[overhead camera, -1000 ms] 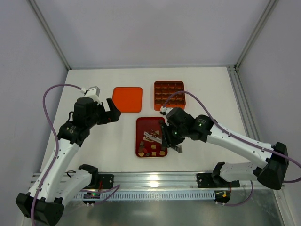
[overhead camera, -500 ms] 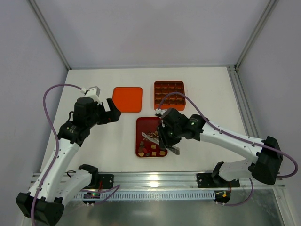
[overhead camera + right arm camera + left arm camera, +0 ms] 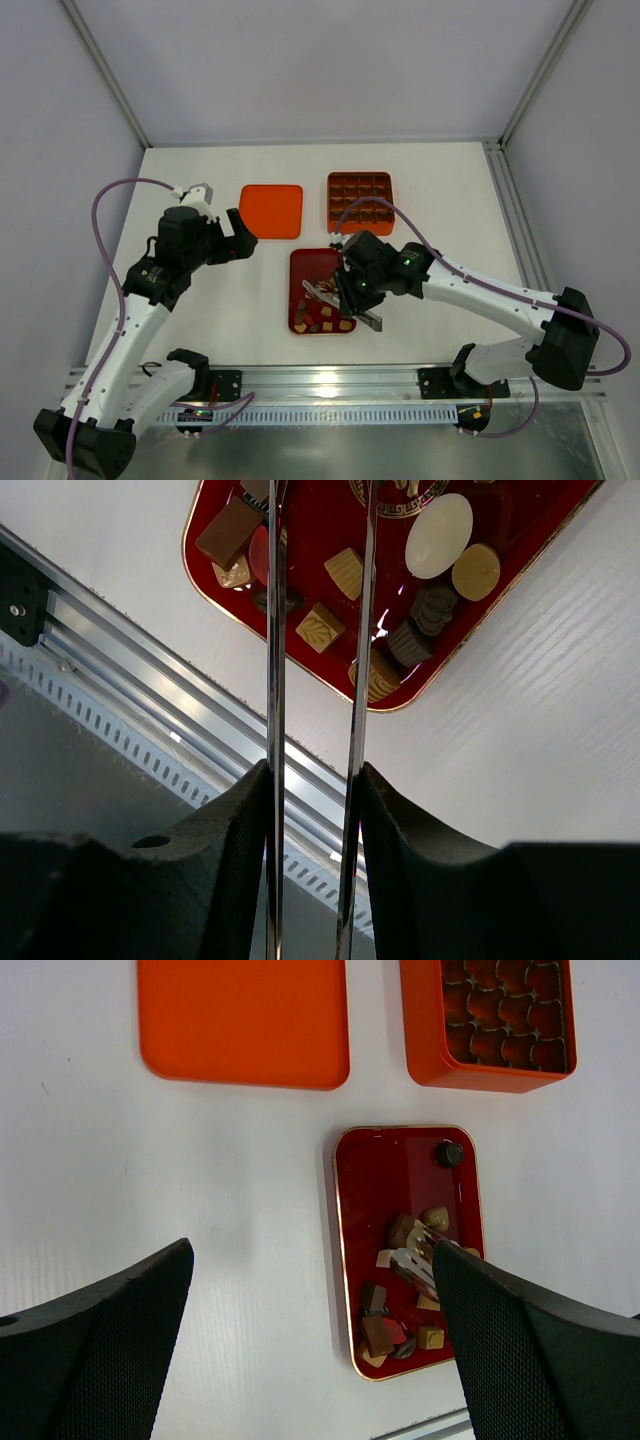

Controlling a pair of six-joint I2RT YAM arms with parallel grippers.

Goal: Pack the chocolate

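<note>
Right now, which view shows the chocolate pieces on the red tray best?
Right wrist: the chocolate pieces show large in the upper part of the frame, with shapes and colours distinct, though the tray is cropped. Left wrist shows the whole tray, with the pieces small. Top external shows them tiny and partly under the right arm.

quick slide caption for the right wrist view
Right gripper holding metal tweezers poised over a dark red tray of assorted chocolates.

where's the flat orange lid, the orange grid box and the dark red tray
flat orange lid [image 3: 243,1020], left wrist view, middle of its top face.
orange grid box [image 3: 485,1078], left wrist view, its near outer wall.
dark red tray [image 3: 385,1175], left wrist view, bare floor in its upper part.
</note>
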